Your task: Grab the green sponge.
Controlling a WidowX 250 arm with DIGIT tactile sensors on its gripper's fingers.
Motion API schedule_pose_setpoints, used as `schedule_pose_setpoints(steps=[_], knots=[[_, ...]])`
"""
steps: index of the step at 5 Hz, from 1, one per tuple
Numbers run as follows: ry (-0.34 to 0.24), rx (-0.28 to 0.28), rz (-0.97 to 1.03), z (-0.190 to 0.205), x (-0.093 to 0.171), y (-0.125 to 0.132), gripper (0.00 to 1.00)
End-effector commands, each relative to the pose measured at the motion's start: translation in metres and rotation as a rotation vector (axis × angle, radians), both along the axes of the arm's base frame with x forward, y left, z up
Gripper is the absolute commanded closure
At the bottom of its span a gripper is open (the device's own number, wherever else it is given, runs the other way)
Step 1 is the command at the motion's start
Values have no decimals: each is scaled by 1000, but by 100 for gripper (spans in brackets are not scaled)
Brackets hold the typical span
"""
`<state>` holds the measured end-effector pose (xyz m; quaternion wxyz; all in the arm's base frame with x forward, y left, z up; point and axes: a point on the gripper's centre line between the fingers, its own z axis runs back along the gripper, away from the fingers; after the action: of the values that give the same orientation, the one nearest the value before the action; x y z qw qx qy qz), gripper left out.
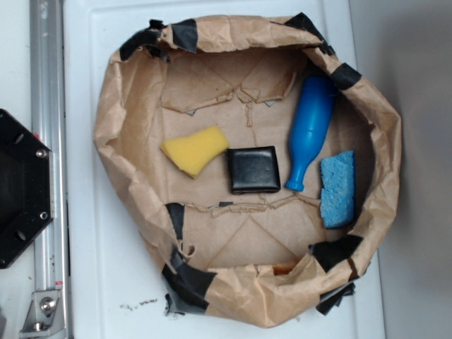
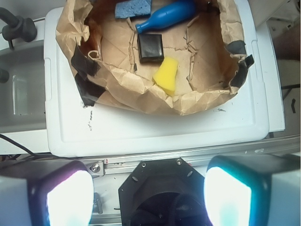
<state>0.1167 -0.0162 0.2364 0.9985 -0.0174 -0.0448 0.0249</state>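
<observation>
Two fingers (image 2: pixel 146 193) spread wide, empty; blue sponge (image 2: pixel 133 8) cut off at frame top.

A robot lab: beyond the tool (image 2: pixel 141 197) lies a white plastic bench (image 2: pixel 155 127), a silver aluminium rail (image 1: pixel 48 141), and a taped brown-paper bin (image 1: pixel 127 162) of test objects.

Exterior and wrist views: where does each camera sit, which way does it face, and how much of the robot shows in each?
Exterior: overhead, looking straight down into the paper-lined bin; only the black robot base shows at the left edge.
Wrist: on the arm, high and pulled back, looking down past the hand, whose two fingers stand wide apart at the bottom edge.
Shared: the yellow sponge, black wallet, blue bottle and blue sponge; no green sponge is visible.
</observation>
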Motion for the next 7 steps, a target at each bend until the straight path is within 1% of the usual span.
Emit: schedule_pose_setpoints(steps=[1, 2, 3, 4, 5, 6, 7], knots=[[0, 0, 0, 0, 0, 0, 0], [58, -21, 142, -36, 46, 47, 0], [40, -41, 142, -70, 88, 65, 0], [-35, -107, 125, -115, 123, 76, 0], [83, -84, 65, -169, 117, 49, 0], [187, -116, 24, -218, 106, 27, 0], [278, -81, 8, -246, 93, 27, 0]])
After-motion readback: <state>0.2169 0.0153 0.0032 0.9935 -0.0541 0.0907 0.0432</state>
